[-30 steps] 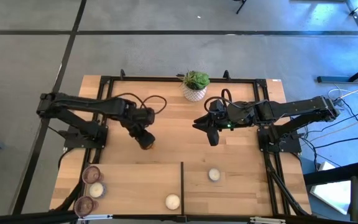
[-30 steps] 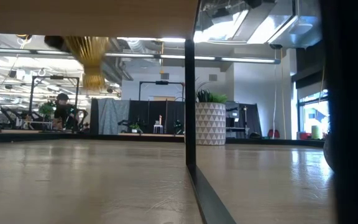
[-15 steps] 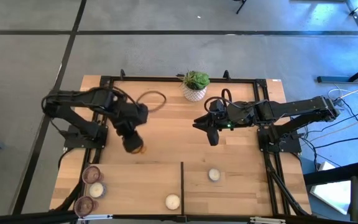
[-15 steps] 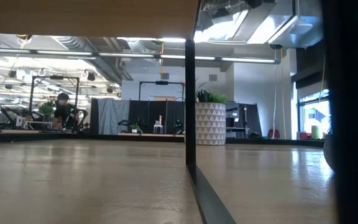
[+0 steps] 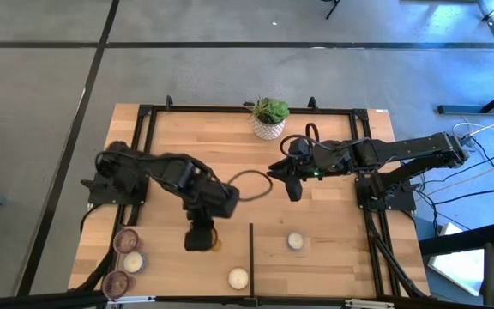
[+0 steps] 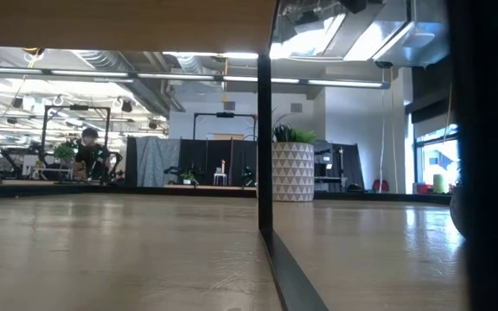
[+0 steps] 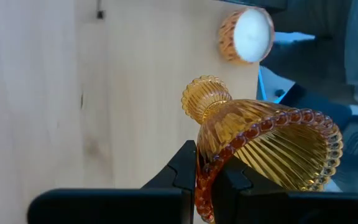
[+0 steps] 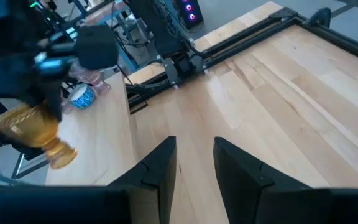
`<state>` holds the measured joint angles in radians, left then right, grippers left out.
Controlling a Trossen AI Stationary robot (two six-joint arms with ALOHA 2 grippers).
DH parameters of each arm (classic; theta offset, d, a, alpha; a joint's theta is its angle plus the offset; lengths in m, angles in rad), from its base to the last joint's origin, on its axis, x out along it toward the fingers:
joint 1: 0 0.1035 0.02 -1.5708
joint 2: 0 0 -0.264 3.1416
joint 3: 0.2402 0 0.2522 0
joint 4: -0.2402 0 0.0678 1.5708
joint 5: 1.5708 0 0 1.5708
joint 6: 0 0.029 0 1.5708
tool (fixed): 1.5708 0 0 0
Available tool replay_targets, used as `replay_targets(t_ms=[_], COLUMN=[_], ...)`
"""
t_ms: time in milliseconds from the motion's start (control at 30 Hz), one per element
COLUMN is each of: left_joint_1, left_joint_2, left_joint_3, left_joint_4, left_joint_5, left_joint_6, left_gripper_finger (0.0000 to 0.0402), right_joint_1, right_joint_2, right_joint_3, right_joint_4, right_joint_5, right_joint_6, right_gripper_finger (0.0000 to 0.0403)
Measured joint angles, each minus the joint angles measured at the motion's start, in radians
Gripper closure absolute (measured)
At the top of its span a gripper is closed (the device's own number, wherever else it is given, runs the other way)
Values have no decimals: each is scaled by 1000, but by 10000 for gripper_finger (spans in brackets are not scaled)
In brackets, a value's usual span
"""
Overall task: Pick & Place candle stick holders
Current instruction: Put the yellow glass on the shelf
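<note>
My left gripper (image 5: 202,240) is shut on the amber glass holder (image 7: 260,143) over the near middle of the table, left of the black divider (image 5: 251,249). The holder also shows in the right wrist view (image 8: 33,134). Two pinkish-purple holders (image 5: 127,239) (image 5: 118,281) and a white-topped blue one (image 5: 133,262) stand at the near left corner. Two more white-topped holders stand near the front edge (image 5: 237,277), one on each side of the divider (image 5: 295,241). My right gripper (image 5: 292,187) is open and empty over the table's middle right. My left gripper pinches the amber holder's beaded rim (image 7: 205,186), with one finger inside the cup and one outside. The holder is tilted on its side, with its foot (image 7: 204,96) pointing away from the fingers. In the right wrist view it is clear of the table.
A white patterned pot with a green plant (image 5: 269,118) stands at the far middle edge. A black frame (image 5: 144,129) runs round the table. Bare wood lies between the two arms and right of the divider.
My left gripper has gone from the table's middle toward the near edge and a little to the right, carrying the amber holder. The holder has left the top of the low view. My right arm has kept still.
</note>
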<state>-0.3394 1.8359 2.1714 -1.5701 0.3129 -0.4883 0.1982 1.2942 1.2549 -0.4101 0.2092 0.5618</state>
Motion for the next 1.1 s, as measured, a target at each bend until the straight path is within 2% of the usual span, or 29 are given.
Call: replay_targets(t_ms=[200, 367, 467, 733, 833, 967, 1100], left_joint_1=[-50, -71, -74, -98, -111, -123, -125], left_joint_2=[90, 142, 170, 171, 171, 171, 171], left_joint_3=[87, 153, 185, 163, 163, 162, 159], left_joint_4=[-1, -2, 6, -1, -1, -1, -1], left_joint_5=[-4, -31, -94, -151, -123, -77, -76], left_joint_6=[-12, -126, -249, -688, -816, -894, -912], left_gripper_finger=[386, 386, 386, 386, 386, 386, 386], right_joint_1=[9, 35, 51, 112, 118, 119, 119], right_joint_2=[0, 0, 0, 0, 0, 0, 0], right_joint_3=[0, 0, 0, 0, 0, 0, 0], right_joint_4=[-74, -165, -185, -188, -188, -188, -188], right_joint_5=[-3, -3, -3, -3, -3, -2, -2], right_joint_6=[38, 41, 42, 24, 23, 22, 19], right_gripper_finger=[293, 293, 293, 293, 293, 293, 293])
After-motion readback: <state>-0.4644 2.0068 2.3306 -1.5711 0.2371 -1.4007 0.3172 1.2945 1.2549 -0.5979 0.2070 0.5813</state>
